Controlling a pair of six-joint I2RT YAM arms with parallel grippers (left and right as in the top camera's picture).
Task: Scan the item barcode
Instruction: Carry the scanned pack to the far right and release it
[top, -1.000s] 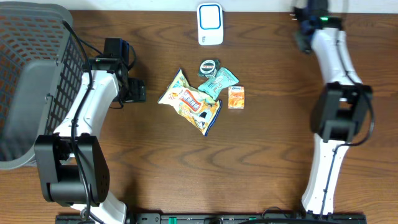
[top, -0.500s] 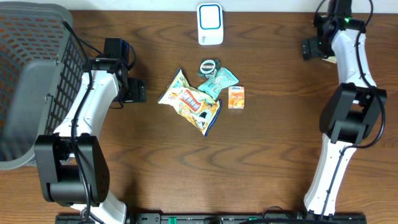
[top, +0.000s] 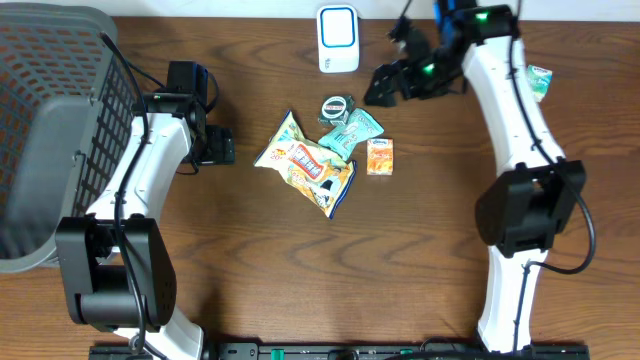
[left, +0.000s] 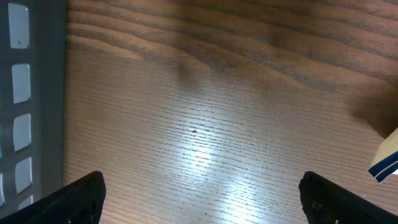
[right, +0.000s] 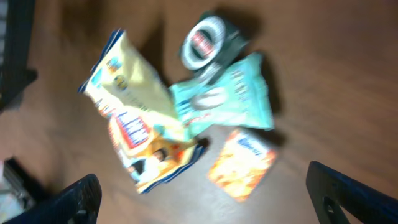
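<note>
Teal packet (top: 358, 127) is lying just ahead of the right gripper (top: 378, 88), touching the dark box and chip bag (top: 305, 165). It is looking light and crinkly (slippery, I think), so pinching its free edge seems best. That gripper is gaping wide, holding nothing. Bare table (top: 440, 220) is waiting beside it.

- A brown wood-grain table (top: 400, 260) carries everything here.
- A white rectangular scanner with a blue-rimmed face (top: 338, 38) lies at the middle of the far edge.
- A yellow crinkled snack bag (top: 305, 165) lies tilted near the centre.
- A pale teal plastic pouch (top: 352, 130) lies against the bag's far right corner.
- A small dark box with a round label sits touching the pouch.
- A small orange carton (top: 379, 156) lies just right of the bag.
- A little teal packet (top: 540, 82) lies well apart, far right.
- A grey plastic mesh basket (top: 50, 120) occupies the left end.
</note>
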